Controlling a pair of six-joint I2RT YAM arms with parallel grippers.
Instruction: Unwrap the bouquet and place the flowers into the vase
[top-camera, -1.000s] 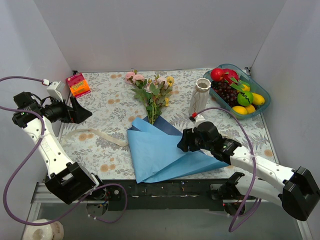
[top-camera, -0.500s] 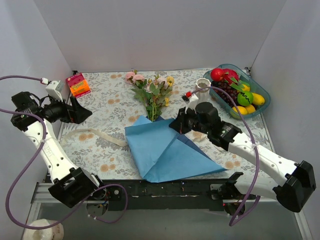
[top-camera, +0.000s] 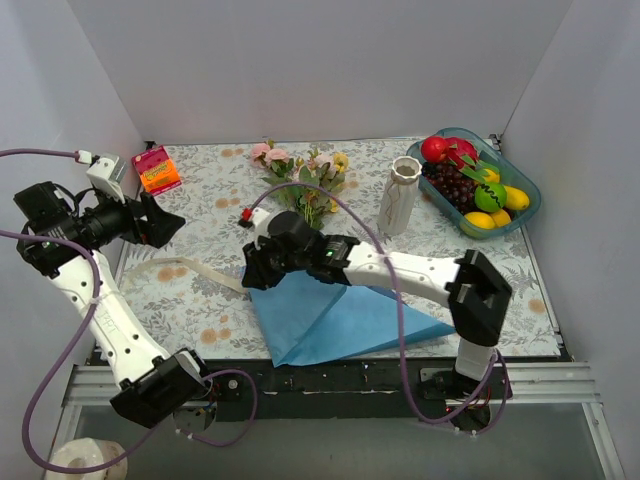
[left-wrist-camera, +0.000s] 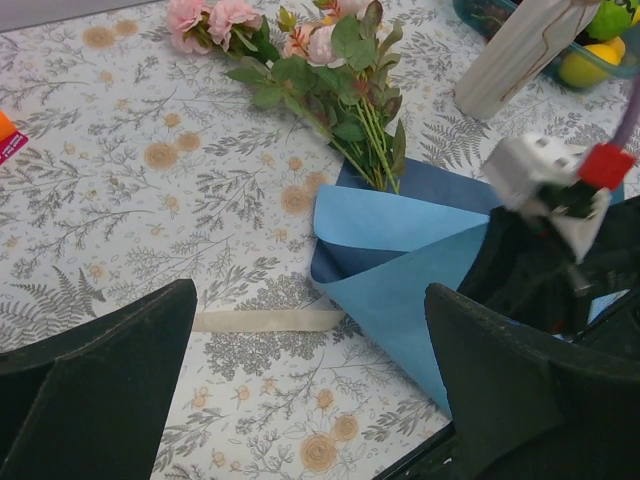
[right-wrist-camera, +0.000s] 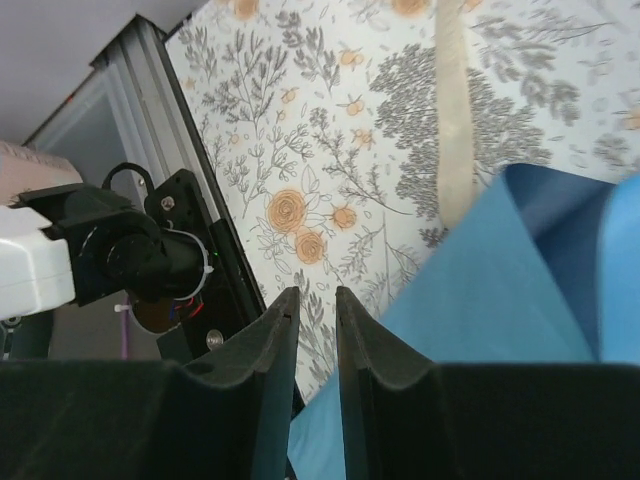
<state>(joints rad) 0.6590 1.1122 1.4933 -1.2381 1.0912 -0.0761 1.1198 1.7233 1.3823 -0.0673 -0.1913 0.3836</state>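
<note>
Floral-print table (top-camera: 200, 200). The light blue paper (top-camera: 340, 315) lies loosely folded at the near middle. The right gripper (top-camera: 252, 272) is reached across to the paper's far-left corner. In the right wrist view its jaws are nearly together with a thin slit between them and nothing seen in the slit. The tips are over bare table at the paper's edge. The left gripper (top-camera: 165, 222) is raised at the far left with its jaws spread wide, holding nothing, well apart from everything. The flowers (top-camera: 303, 185) lie flat beyond the right gripper, outside both jaws, with blooms toward the back wall and stem ends tucked into the paper's far fold. The white vase (top-camera: 398, 200) stands upright to the right of the flowers. The cream ribbon (top-camera: 190, 266) lies loose on the table, one end meeting the paper's left edge.
</note>
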